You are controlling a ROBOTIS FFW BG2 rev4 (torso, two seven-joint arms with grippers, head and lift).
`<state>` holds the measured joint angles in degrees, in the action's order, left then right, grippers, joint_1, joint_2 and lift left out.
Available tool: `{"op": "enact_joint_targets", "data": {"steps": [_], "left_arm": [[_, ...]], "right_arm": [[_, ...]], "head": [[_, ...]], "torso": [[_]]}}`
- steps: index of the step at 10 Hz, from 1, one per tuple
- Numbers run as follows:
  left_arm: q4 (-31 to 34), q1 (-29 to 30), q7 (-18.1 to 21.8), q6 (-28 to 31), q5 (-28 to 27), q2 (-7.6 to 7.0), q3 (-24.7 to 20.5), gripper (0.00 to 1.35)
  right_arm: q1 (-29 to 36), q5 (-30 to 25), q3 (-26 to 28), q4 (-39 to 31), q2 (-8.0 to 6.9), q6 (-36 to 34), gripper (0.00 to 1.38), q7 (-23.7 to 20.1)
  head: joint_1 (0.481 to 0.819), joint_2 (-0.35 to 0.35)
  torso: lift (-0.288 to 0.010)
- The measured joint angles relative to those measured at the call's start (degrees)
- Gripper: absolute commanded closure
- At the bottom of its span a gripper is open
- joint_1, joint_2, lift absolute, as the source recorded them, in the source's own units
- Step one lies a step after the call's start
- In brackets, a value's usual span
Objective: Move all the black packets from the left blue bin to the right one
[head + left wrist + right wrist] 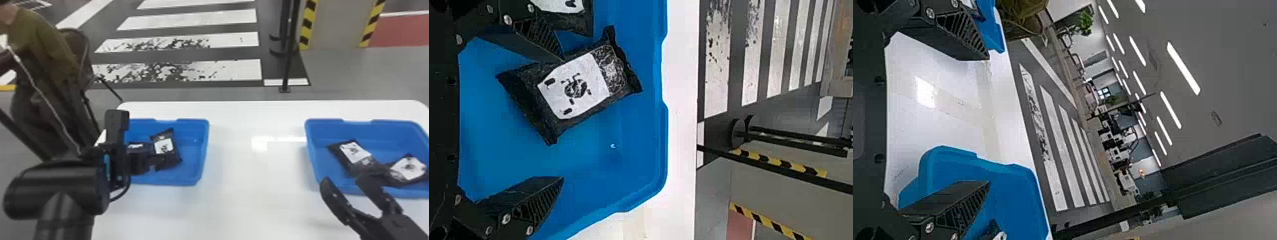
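Two black packets (164, 146) lie in the left blue bin (204, 140) below the spread left hand (563, 119), so picking seems the current step, calling next for centring on one and closing, the right hand (343, 179) also spread.

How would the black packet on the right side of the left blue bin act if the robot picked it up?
The black packet would probably squish and bend a little, because its wrapper looks puffy and creased. It might be slippery, since one end looks shiny. It probably won't roll, as it's lying flat.
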<state>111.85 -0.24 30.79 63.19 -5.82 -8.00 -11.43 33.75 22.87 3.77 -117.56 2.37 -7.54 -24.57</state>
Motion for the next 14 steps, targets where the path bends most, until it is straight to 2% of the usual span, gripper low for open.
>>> {"op": "enact_joint_targets", "data": {"steps": [4, 6, 8, 11, 12, 13, 14], "left_arm": [[0.17, -1.85, -2.15, 3.88, -3.16, 0.36, -1.83, 0.15], [-5.68, -5.39, -2.51, 2.82, -4.13, 0.54, -1.53, 0.15], [-12.28, -9.08, -2.42, 0.99, -3.22, 0.0, 0.6, 0.15], [-16.3, -10.56, -2.48, 2.55, -3.0, -0.07, 1.39, 0.17], [-16.95, -10.81, -2.49, 2.78, -3.57, -0.02, 1.47, 0.24], [-18.82, -11.76, -2.49, 2.02, -3.83, 0.0, 1.54, 0.47], [-21.45, -13.02, -2.49, 0.93, -3.56, 0.0, 1.52, 0.78]], "right_arm": [[-0.29, 0.67, -0.11, 0.62, 0.0, -1.08, 0.14, -0.13], [-0.49, 0.86, -0.13, 0.85, 0.0, -1.33, 0.14, -0.22], [-0.87, 0.92, -0.22, 1.32, 0.0, -1.63, 0.14, -0.53], [-1.24, 1.22, -0.34, 1.91, 0.0, -2.22, 0.14, -0.87], [-1.26, 1.37, -0.34, 2.01, 0.0, -2.38, 0.14, -0.89], [-1.27, 1.45, -0.34, 2.07, 0.0, -2.56, 0.14, -0.91], [-1.36, 1.47, -0.34, 2.18, 0.0, -2.72, 0.14, -0.97]], "head": [[0.695, 0.211], [0.695, 0.215], [0.695, 0.194], [0.695, 0.191], [0.695, 0.192], [0.695, 0.194], [0.695, 0.192]], "torso": [[-0.14], [-0.14], [-0.14], [-0.14], [-0.14], [-0.14], [-0.14]]}}
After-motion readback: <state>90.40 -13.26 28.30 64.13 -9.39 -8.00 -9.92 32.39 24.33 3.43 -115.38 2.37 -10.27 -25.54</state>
